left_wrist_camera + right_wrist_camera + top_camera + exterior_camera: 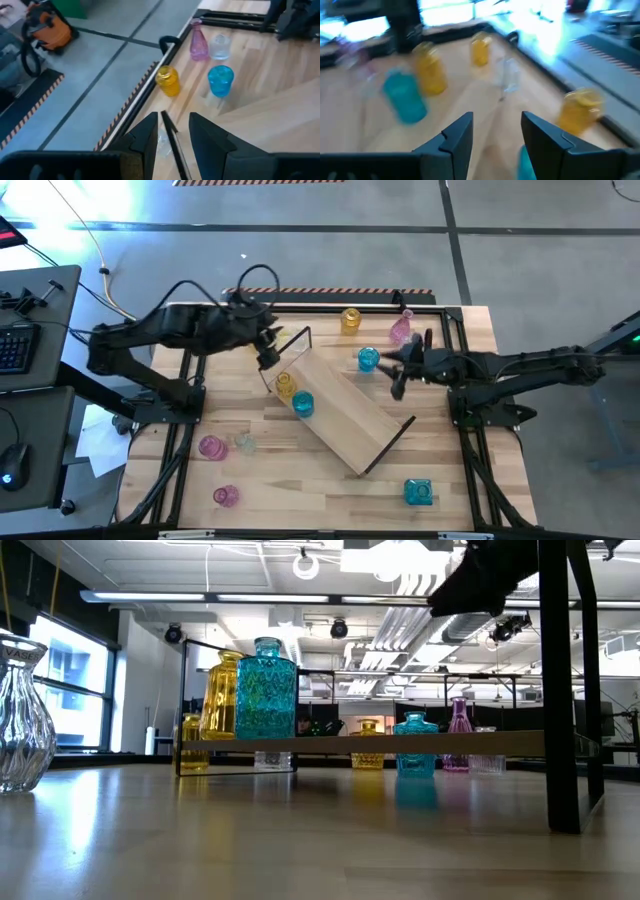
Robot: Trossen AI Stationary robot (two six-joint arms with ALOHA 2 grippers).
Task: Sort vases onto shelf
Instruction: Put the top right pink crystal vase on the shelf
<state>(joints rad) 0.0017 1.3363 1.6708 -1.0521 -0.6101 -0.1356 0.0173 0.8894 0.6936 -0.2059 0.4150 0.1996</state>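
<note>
shelf (345, 415) centre, yellow vase (285, 385) and teal vase (303, 404) at its 10 o'clock end | left gripper (268, 348) 11 o'clock, jaws spread, empty | right gripper (396, 370) 2 o'clock, jaws spread, empty

A: Where does the shelf (345, 412) lie?

B: It lies slantwise in the middle of the bench (300, 490). Two vases (294, 394) stand on its left end, side by side.

A: And the other vases?

B: Six stand behind the shelf, near the far edge. Three stand at the near left. One stands at the near right.

A: The arms?

B: The left pincer (268, 350) hangs over the shelf's left end. The right pincer (388, 370) hangs behind the shelf.
</note>
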